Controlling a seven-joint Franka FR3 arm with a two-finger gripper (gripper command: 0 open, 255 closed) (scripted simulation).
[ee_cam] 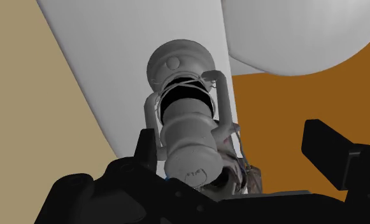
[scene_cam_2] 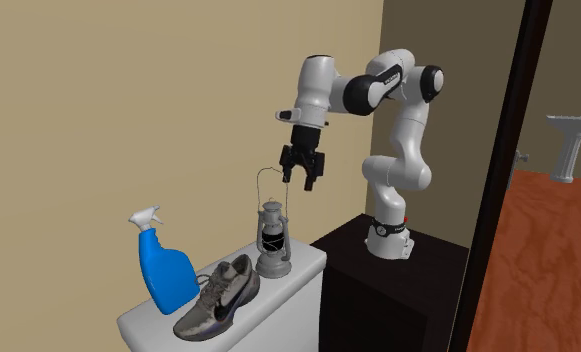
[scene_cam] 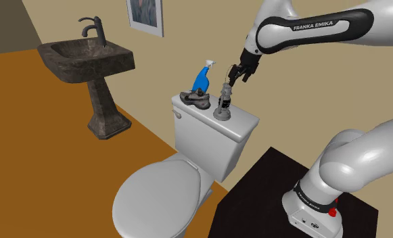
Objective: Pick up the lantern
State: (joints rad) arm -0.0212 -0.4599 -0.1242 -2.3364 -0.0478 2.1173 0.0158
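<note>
A grey lantern (scene_cam: 222,103) (scene_cam_2: 271,237) with a dark glass middle and a thin wire handle stands upright on the white toilet tank lid (scene_cam: 241,122) (scene_cam_2: 303,258). My black gripper (scene_cam: 237,74) (scene_cam_2: 303,175) hangs open just above it, beside the top of the wire handle. In the wrist view I look down on the lantern (ee_cam: 186,121); it lies between the fingers, close to one finger (ee_cam: 146,148) and well away from the other (ee_cam: 328,150). My gripper (ee_cam: 237,153) touches nothing.
A blue spray bottle (scene_cam: 203,78) (scene_cam_2: 164,266) and a grey shoe (scene_cam: 195,99) (scene_cam_2: 218,294) share the tank lid beside the lantern. The closed toilet seat (scene_cam: 157,199) lies below. A dark pedestal sink (scene_cam: 86,57) stands further off. The wall runs right behind the tank.
</note>
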